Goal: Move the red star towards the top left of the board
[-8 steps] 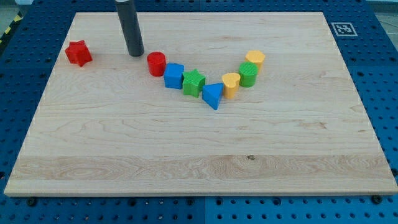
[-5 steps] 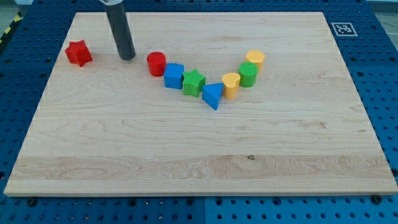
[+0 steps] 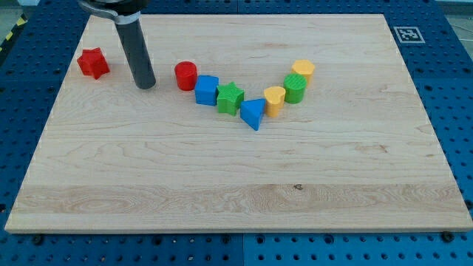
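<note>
Approach step: lining up behind the red star [image 3: 93,63].
My tip [image 3: 145,85], bare rod holding nothing, sits at its four o'clock; next, push toward eleven.

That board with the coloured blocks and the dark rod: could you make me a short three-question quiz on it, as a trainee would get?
1. True or false: my tip touches the red star.
2. Which block is nearest my tip? A) red cylinder B) blue triangle C) green star
3. Fill in: the curved chain of blocks ends at the view's right with a ____ block above the green cylinder.

Key
1. False: the tip stands apart from it, between the red star and the red cylinder.
2. A.
3. Yellow.
</note>
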